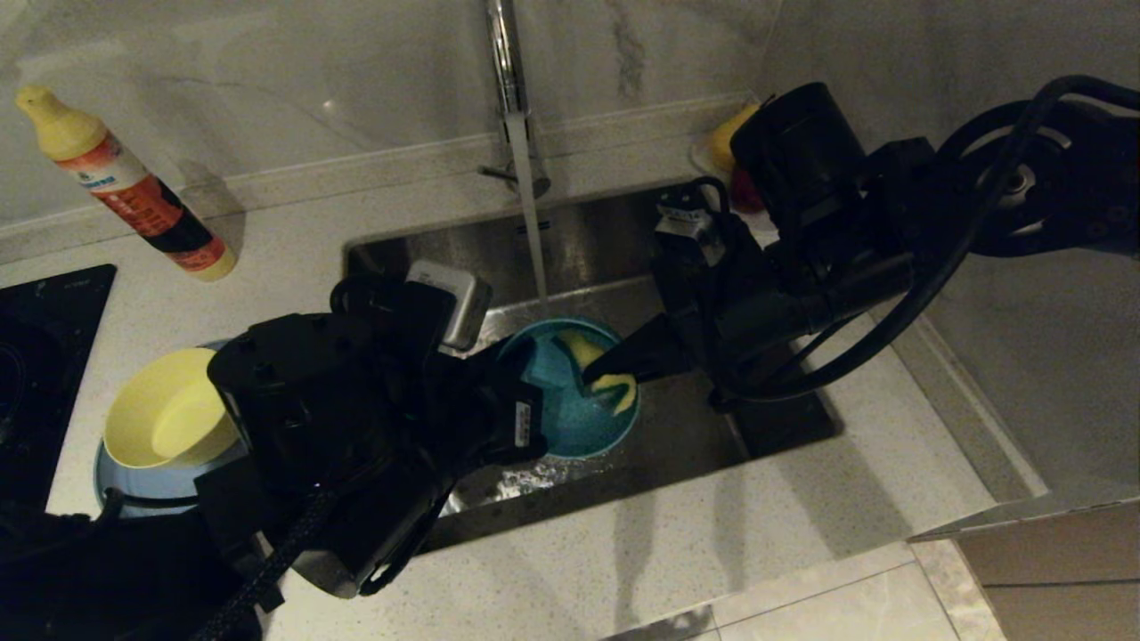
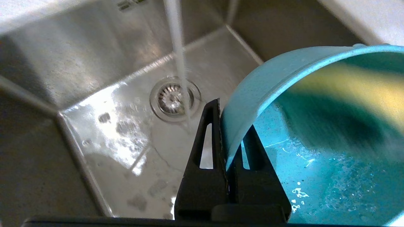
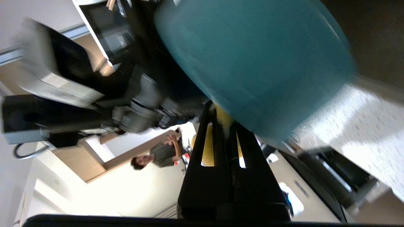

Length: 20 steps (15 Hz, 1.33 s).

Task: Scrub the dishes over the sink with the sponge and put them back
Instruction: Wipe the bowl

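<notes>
Over the sink [image 1: 614,240], my left gripper [image 1: 524,402] holds the teal bowl [image 1: 570,405] tilted; it is shut on the bowl's rim. In the left wrist view, the gripper [image 2: 232,121] has one finger outside the teal bowl [image 2: 315,164] and one inside. My right gripper [image 1: 607,367] is shut on the yellow sponge [image 1: 614,385] and presses it inside the bowl. The right wrist view shows that gripper [image 3: 221,117] pinching the sponge [image 3: 222,119] against the bowl [image 3: 258,63]. The pale-yellow bowl [image 1: 165,418] sits on the light-blue plate [image 1: 134,485] on the left counter.
Water runs from the chrome tap [image 1: 508,80] onto the drain strainer [image 2: 172,99]. A yellow-capped bottle [image 1: 125,182] stands at the back left, beside a black hob [image 1: 44,356]. A fruit dish [image 1: 721,142] sits behind the right arm. A person [image 3: 157,156] stands far off.
</notes>
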### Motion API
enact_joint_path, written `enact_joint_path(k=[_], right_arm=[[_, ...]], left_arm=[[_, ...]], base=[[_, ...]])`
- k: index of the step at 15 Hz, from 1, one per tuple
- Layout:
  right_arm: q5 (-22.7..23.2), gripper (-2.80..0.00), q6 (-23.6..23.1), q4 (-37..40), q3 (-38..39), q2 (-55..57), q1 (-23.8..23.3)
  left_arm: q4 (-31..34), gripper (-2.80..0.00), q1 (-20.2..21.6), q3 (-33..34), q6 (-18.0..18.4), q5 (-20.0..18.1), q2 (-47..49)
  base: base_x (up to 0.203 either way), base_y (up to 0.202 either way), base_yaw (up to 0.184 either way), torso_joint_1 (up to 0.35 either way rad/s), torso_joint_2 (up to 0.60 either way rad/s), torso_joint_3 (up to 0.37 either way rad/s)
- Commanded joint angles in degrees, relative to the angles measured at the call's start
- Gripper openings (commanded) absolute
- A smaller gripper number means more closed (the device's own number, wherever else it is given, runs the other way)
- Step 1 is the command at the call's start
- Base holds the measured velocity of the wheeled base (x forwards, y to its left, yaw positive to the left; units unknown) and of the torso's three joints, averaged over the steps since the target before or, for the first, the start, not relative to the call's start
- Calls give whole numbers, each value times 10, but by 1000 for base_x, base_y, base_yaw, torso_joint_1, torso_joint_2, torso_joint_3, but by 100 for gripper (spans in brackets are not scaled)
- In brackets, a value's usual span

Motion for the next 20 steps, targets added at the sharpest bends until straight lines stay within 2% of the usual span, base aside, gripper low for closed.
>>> enact_joint_path(k=[1, 6, 8, 14, 20], right_arm=[[0, -280, 6, -13, -1, 7, 3], [0, -280, 7, -16, 0, 19, 7], [-14, -280, 7, -12, 0, 18, 6], [-25, -280, 7, 32, 2, 2, 10], [-25, -280, 7, 43, 1, -18, 16]], left_arm=[[-7, -280, -9, 16, 11, -1, -3], [-86, -280, -11, 17, 24, -1, 48], [-113, -280, -11, 18, 28, 0, 54], [-113, -280, 7, 18, 28, 5, 32], [-112, -280, 12, 20, 38, 36, 32]], base=[[0, 0, 0, 0, 0, 0], [0, 0, 0, 0, 0, 0], [0, 0, 0, 0, 0, 0], [0, 0, 0, 0, 0, 0], [0, 0, 0, 0, 0, 0]])
